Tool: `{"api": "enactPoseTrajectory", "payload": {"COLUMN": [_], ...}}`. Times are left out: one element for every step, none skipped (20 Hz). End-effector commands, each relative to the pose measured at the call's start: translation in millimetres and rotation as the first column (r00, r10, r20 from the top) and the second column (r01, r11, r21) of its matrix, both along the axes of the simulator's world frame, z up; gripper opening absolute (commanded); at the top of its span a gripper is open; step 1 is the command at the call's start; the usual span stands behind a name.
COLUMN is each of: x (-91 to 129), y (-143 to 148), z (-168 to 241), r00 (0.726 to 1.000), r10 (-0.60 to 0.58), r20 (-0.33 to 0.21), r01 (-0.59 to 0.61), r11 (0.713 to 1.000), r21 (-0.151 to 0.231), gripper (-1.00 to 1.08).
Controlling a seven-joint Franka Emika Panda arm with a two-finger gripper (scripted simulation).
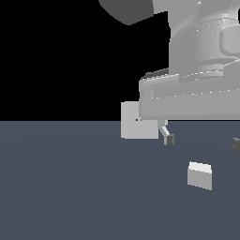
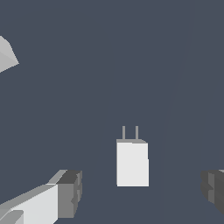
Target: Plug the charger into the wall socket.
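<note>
We see the charger lying on the dark floor, alone and untouched, toward the exterior view's right and nearer the camera than the wall socket. In the wrist view the charger shows as a pale rectangular block, a little longer than it is wide, with two thin prongs sticking out side by side from one short end. Its long axis runs along the line of those prongs, which lie flat above the floor rather than standing up.

The wall socket stands upright on the floor, well apart from the charger, with two tiny dark and orange holes showing on its face. Part of it is hidden behind the arm, which fills the upper right of the exterior view. In the wrist view we see only a pale corner at the frame's edge, probably the socket. We cannot tell from either view whether the prongs point straight at its holes.

The gripper hangs above the floor with its two fingers spread wide, holding nothing. In the wrist view the charger sits in the gap between the fingers, clear of both. In the exterior view the fingers hang above and behind the charger, not touching it.
</note>
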State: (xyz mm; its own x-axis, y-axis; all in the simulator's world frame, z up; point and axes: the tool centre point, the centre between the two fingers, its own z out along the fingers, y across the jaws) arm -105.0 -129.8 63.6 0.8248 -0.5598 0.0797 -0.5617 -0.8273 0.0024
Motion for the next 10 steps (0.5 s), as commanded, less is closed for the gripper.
{"api": "enactPoseTrajectory", "payload": {"x": [-1.9,-2.0,-1.6,-1.0,-0.4,-0.2,-0.8,-0.8,-0.8,-0.9], "y": [-1.1,-1.0,-0.7,-0.2,0.2,0.3,-0.1,-0.1,-0.1,-0.1], "z": [-2.4,-2.6,-2.5,-2.1,-1.7,-1.6,-1.9,-2.2,-3.1,-4.5], "r00": [1.000,1.000,1.000,1.000,1.000,1.000,1.000,1.000,1.000,1.000], "r10": [-0.010,-0.010,-0.009,-0.006,-0.004,-0.004,-0.005,-0.005,-0.005,-0.005], "r20": [0.002,0.002,0.002,0.002,0.002,0.002,0.001,0.001,0.001,0.001], "r01": [0.010,0.010,0.009,0.006,0.004,0.004,0.005,0.005,0.005,0.005], "r11": [1.000,1.000,1.000,1.000,1.000,1.000,1.000,1.000,1.000,1.000], "r21": [0.000,0.000,0.001,0.001,0.002,0.002,0.001,0.001,0.001,0.001], "gripper": [1.00,1.00,1.00,1.00,1.00,1.00,1.00,1.00,1.00,1.00]}}
